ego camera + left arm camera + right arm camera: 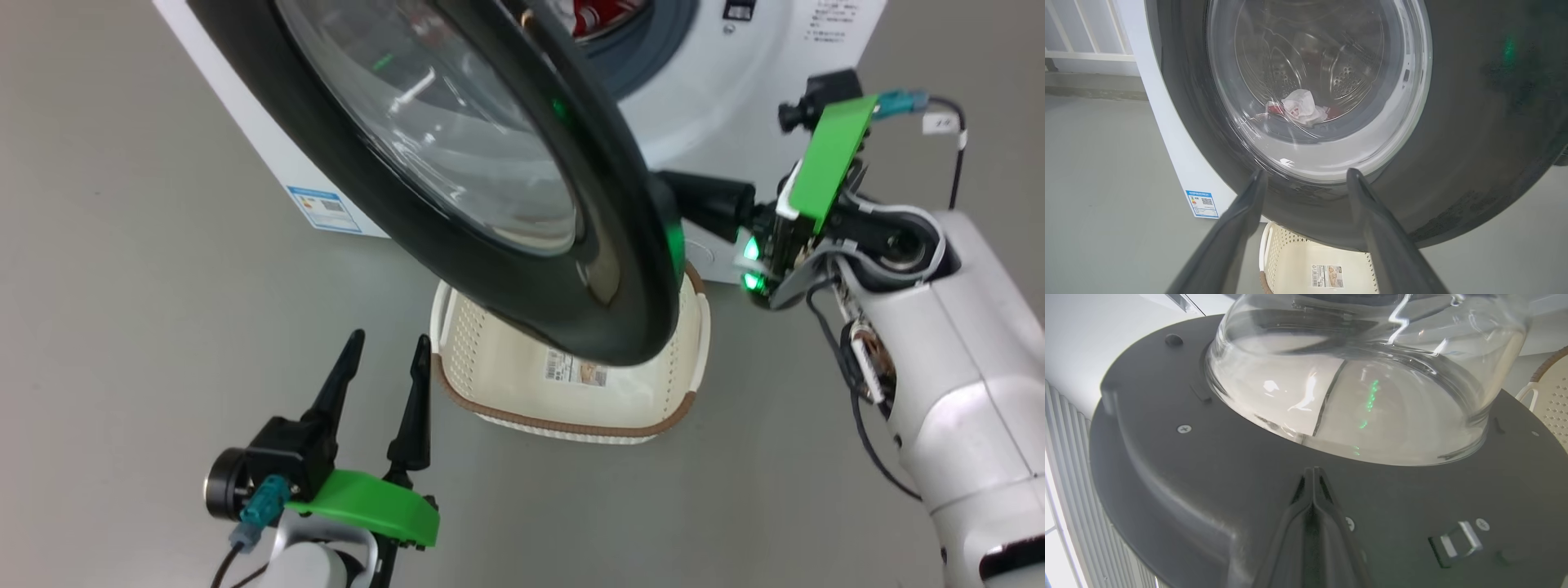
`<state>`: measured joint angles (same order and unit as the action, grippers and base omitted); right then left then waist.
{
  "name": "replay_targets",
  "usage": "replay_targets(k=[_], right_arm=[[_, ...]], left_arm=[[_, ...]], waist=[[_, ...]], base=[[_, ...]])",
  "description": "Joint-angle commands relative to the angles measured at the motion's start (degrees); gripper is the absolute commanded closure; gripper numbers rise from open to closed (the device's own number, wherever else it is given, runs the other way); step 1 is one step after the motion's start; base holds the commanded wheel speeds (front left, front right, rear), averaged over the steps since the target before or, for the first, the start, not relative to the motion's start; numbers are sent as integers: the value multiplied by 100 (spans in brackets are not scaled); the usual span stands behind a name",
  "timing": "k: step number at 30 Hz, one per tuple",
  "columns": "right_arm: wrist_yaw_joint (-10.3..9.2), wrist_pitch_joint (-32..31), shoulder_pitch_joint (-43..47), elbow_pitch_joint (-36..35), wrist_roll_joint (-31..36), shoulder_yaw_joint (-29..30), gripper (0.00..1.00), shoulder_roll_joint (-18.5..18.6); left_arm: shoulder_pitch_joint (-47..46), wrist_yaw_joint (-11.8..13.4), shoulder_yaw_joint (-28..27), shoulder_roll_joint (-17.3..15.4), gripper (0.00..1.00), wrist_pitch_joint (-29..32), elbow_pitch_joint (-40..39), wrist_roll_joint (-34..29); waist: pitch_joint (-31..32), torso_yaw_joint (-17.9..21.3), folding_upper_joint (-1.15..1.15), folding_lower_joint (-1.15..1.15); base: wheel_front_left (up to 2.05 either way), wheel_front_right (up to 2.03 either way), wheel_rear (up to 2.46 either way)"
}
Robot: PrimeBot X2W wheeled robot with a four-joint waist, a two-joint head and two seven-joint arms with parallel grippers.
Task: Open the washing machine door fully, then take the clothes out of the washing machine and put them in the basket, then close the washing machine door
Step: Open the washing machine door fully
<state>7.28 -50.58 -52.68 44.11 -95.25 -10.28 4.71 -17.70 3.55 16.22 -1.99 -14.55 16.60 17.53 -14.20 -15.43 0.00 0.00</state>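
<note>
1. Step in hand: door opening, the task's first step, not finished by my read. The washing machine door stands swung part-way out from the washing machine.
2. The right gripper has its fingers pressed together with nothing between them. The tips lie on the door's dark inner face, just below the glass bowl and near the latch. Contact looks likely, but I can't confirm it.
3. The left gripper has its fingers spread and is empty. It sits low on the door's outer side, just beside the basket and apart from both.
4. The clothes are in the drum, red with white, seen past the door's top edge and through the glass in the left wrist view.
5. The basket is on the floor at the foot of the machine's front. It holds only its sticker, and the door's lower rim overlaps it in the head view.
6. Next move, my judgement: push the inner face outward along the hinge arc to full swing.
   - Tips could slide on the smooth plastic, so press square to the face.
   - Rim-to-basket clearance can't be told.
7. Writing: no brand is legible.
   - Blue sticker at the machine's lower corner: it has a QR code, and the text is too small to read.
   - Printed lines on the front: unreadable.
   - Basket label: it has a barcode, and the text is unreadable.
</note>
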Motion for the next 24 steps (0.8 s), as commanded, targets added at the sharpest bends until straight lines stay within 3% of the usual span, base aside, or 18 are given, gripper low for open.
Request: replay_targets(k=[1,24], right_arm=[[21,-67,142,-263,-109,-125,100,-174],[21,269,1200,-1223,-995,-1623,100,-182]], left_arm=[[69,-11,-215,-88,0,-45,-98,-72],[362,87,-223,-88,0,-45,-21,34]], waist=[[139,-129,0,0],[432,-1030,0,0]], base=[[0,0,0],[0,0,0]])
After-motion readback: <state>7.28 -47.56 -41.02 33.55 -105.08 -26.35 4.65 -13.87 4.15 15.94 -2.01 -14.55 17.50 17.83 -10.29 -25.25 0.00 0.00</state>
